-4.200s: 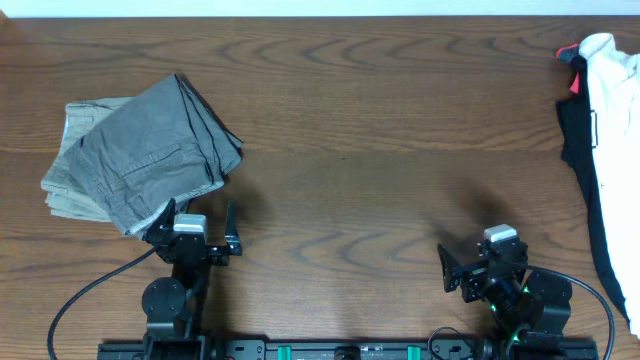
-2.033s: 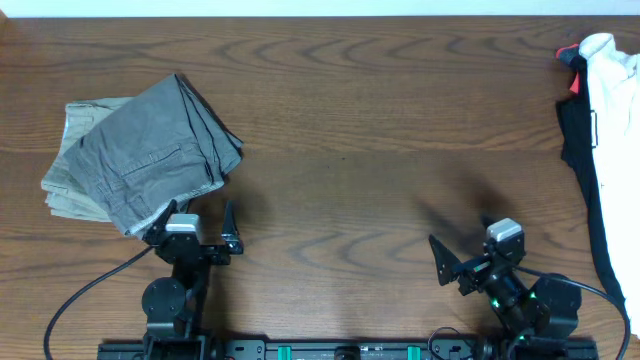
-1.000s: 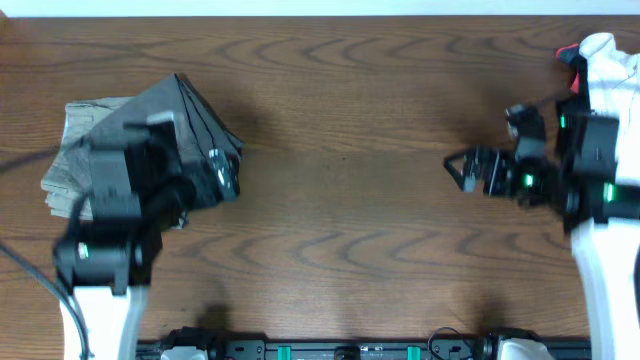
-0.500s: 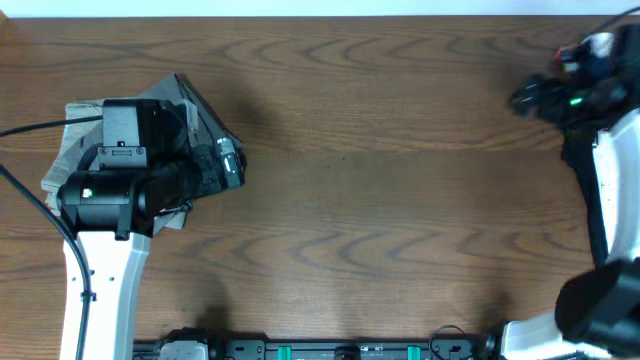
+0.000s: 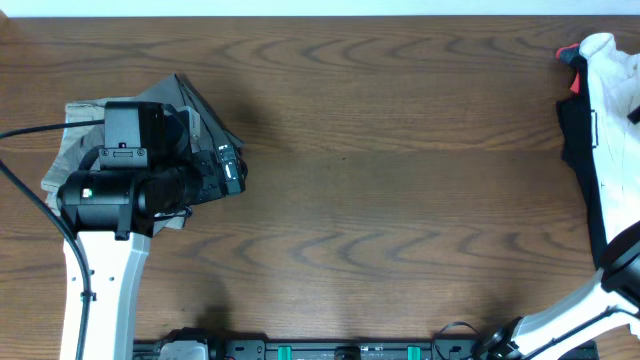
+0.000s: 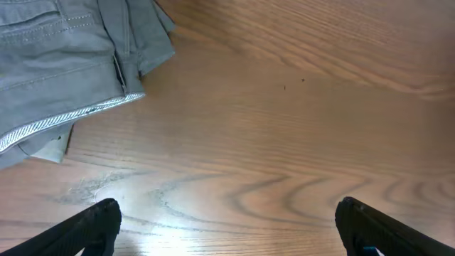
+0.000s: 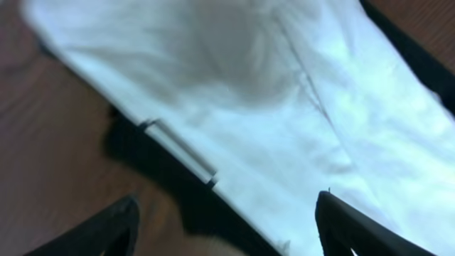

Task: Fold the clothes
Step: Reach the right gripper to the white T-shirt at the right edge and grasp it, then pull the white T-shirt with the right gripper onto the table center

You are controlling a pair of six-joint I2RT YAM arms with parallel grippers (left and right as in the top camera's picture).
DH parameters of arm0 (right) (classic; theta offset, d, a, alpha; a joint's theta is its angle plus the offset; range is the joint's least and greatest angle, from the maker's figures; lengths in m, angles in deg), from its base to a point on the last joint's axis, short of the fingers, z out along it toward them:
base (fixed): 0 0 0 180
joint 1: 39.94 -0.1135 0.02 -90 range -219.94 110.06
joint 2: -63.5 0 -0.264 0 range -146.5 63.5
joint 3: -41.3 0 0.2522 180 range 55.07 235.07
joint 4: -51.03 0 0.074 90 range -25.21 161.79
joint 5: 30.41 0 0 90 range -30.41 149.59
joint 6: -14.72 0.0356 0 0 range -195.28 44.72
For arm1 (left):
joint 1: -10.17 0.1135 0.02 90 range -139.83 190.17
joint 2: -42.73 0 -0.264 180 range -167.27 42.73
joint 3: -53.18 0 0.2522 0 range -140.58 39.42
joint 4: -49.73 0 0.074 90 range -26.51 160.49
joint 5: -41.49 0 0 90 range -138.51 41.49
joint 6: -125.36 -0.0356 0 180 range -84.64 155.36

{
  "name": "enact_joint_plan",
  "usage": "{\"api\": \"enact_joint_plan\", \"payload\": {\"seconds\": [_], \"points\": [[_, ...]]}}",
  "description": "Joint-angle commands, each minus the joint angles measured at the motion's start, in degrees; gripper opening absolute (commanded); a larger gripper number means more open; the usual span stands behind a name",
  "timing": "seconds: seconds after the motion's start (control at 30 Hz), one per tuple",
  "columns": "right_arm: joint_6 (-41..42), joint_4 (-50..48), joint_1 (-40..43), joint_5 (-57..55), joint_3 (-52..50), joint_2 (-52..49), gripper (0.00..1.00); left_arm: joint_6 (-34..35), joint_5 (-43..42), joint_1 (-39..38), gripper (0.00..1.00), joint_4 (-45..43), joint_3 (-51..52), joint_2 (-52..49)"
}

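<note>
Left arm (image 5: 100, 195) hangs over the trousers (image 6: 57, 50) at the left end of the bench (image 5: 400, 200). The left jaws stand wide with nothing in them: only bare wood shows between the two fingers (image 6: 89, 227) in the wrist view, with the trousers' edge just beyond and to the left. The trousers lie as a compact layered stack (grey on top, a paler khaki layer showing beneath; one garment or two cannot be told) and read as already folded. Right arm (image 5: 580, 310) runs off the right edge of the overhead view, so its working end shows only in its own wrist camera. There the right jaws are apart and hold nothing, poised above the white T-shirt (image 7: 284, 85) where its edge overlaps the black garment (image 7: 163, 178). That view is blurred, so contact with the cloth cannot be judged. From overhead, the white T-shirt lies rumpled along the far right edge of the bench, with the black garment under and beside it, both unfolded. Judgement: task is early, one item apparently done and two left. The shirt needs to be brought to the open middle of the bench, spread flat and folded, then the black garment.
</note>
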Motion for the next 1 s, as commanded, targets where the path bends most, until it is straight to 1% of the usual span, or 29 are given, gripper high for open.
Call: {"api": "enact_joint_plan", "payload": {"seconds": [0.0, 0.1, 0.17, 0.3, 0.53, 0.57, 0.8, 0.93, 0.97], "points": [[1.2, -2.2, 0.6, 1.4, 0.7, -3.6, 0.77, -1.2, -0.3, 0.3, 0.98, 0.0, -0.9, 0.1], [1.3, -5.3, 0.6, 1.4, 0.7, -6.3, 0.75, -1.2, -0.3, 0.3, 0.98, 0.0, -0.9, 0.1], [1.4, -7.1, 0.2, 1.5, 0.7, -7.8, 0.71, -1.2, -0.3, 0.3, 0.98, 0.0, -0.9, 0.1], [1.4, -10.1, -0.6, 0.5, 0.7, -9.9, 0.69, -1.2, -0.3, 0.3, 0.98, 0.0, -0.9, 0.0], [2.0, -12.1, -1.0, -1.2, 0.7, -13.2, 0.65, -1.2, -0.3, 0.3, 0.98, 0.1, -0.9, 0.0], [2.0, -12.1, -1.0, -1.3, 0.7, -13.6, 0.62, -1.2, -0.3, 0.3, 0.98, 0.1, -0.9, 0.0], [2.0, -12.4, -0.7, -2.5, 1.0, -14.4, 0.32, -1.2, -0.3, 0.3, 0.98, 0.4, -0.9, 0.0], [2.0, -11.6, -0.5, -1.0, 1.9, -14.4, 0.07, -1.2, -0.3, 0.3, 0.98, 0.3, -0.9, 0.0], [2.0, -11.4, -0.5, 0.0, 2.1, -14.1, 0.03, -1.2, -0.3, 0.3, 0.98, 0.3, -0.9, 0.0]]}}
